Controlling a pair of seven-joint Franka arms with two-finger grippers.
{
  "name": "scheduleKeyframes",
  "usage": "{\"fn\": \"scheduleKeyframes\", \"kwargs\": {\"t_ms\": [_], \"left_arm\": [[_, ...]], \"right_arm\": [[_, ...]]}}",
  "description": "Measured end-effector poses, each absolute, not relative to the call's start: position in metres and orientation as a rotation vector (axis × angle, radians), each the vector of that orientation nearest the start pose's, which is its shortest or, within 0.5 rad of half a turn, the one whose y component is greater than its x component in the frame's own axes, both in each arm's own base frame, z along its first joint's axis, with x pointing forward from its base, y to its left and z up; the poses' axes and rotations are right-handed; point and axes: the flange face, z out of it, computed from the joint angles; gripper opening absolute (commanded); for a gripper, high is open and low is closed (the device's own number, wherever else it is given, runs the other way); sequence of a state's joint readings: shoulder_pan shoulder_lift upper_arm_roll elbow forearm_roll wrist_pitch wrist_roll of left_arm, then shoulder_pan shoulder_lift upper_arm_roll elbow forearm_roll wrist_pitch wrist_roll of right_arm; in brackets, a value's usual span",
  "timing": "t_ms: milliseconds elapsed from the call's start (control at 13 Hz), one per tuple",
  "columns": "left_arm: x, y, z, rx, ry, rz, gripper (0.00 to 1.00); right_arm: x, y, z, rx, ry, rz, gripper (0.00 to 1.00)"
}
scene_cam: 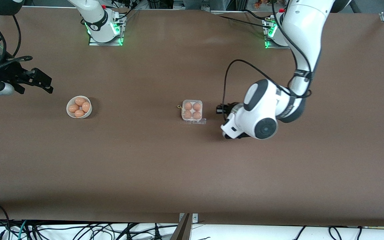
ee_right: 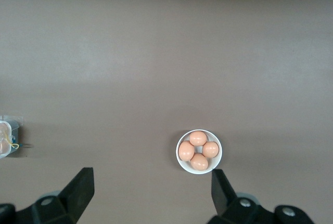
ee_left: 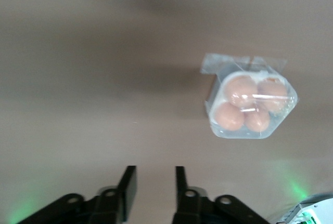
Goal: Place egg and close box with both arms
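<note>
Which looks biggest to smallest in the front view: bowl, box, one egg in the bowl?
1. Bowl, slightly larger.
2. Box, close to the bowl in size, so that ranking is narrow.
3. Single egg in the bowl, clearly smallest.

We find no readable text, labels, brands or numbers in any of the views. The box (scene_cam: 192, 111) lid is clear plastic with no print we can make out, and the white bowl (scene_cam: 79, 107) has none either. A small dark mark sits on the right arm's base (scene_cam: 96, 24), but we can't read it as a letter or logo.
</note>
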State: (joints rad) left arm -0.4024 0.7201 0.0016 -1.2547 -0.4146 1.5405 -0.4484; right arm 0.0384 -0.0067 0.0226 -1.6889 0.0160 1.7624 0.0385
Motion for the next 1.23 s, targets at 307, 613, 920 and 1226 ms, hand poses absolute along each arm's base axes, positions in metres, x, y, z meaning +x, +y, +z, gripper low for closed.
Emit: {"fn": "scheduleKeyframes", "kwargs": {"t_ms": [307, 613, 920, 1226], "left_arm": [[0.663, -0.251, 0.371, -3.181, -0.247, 0.655, 1.00], [0.678, -0.221, 0.403, -3.092, -0.254, 0.445, 1.00], [0.685, -0.191, 0.424, -3.025, -0.297, 0.334, 1.00], [0.692, -0.155, 0.446, -3.006, -0.376, 0.274, 1.00]], "right_arm": [[0.566, 0.036, 0.589, -3.119, -0.032, -0.124, 1.00], [0.567, 0.036, 0.589, -3.119, -0.031, -0.126, 1.00], [0.567, 0.036, 0.589, -3.119, -0.031, -0.128, 1.00], [0.567, 0.036, 0.589, -3.119, -0.031, -0.127, 1.00]]}}
